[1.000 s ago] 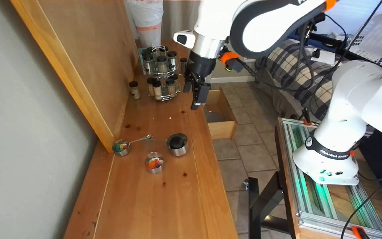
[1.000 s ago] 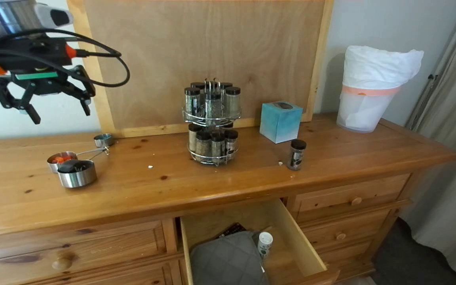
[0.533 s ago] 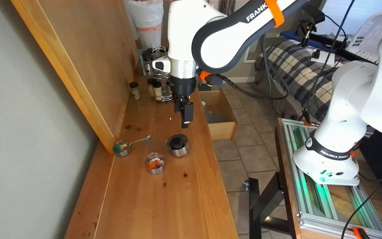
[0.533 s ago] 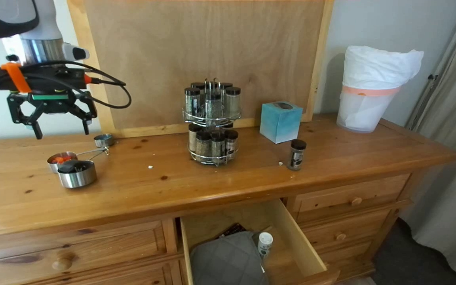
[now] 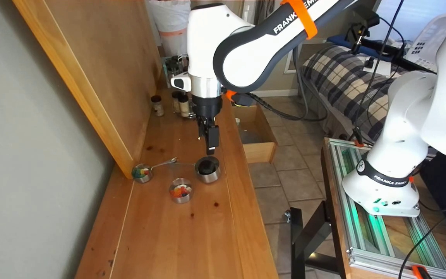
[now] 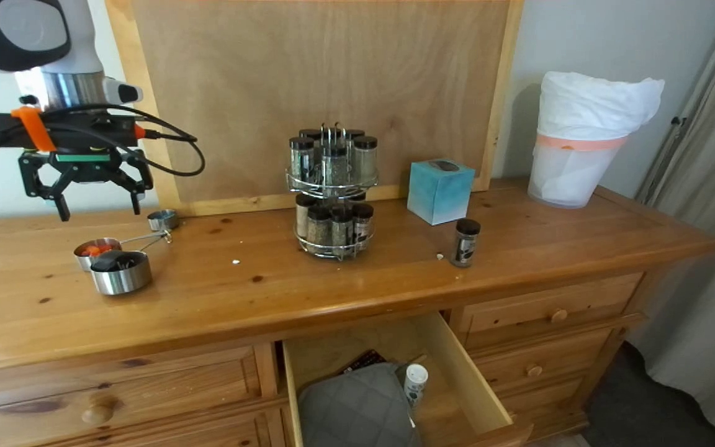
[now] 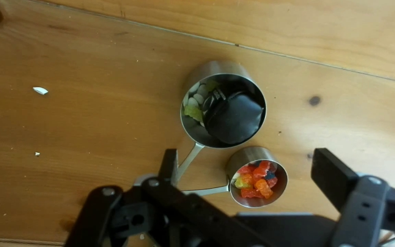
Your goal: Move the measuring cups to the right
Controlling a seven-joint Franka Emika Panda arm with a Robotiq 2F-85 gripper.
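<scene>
The measuring cups are three small metal cups with thin handles that converge. The largest holds a black item [image 5: 208, 178]; it also shows in the wrist view [image 7: 223, 68]. The middle cup holds orange-red sweets [image 5: 180, 199] and shows in the wrist view [image 7: 249, 156]. The smallest cup, with green and other coloured contents [image 5: 142, 178], stands near the wall and shows in an exterior view [image 6: 162, 218]; it is out of the wrist view. My gripper [image 7: 245, 152] points down, open and empty, above the cups and apart from them [image 6: 100, 213]. The middle cup appears between its fingers in the wrist view.
A two-tier spice rack [image 6: 332, 242] stands further along the wooden dresser top [image 6: 221, 298]. Beyond it are a loose spice jar [image 6: 464, 243], a blue tissue box [image 6: 441, 191] and a lined bin [image 6: 568, 167]. A drawer [image 6: 469, 385] stands open below. A wooden panel [image 6: 233, 99] stands behind.
My gripper has come down and moved a little towards the cups, mostly in the first half second. It stays open. The cups have not moved.
</scene>
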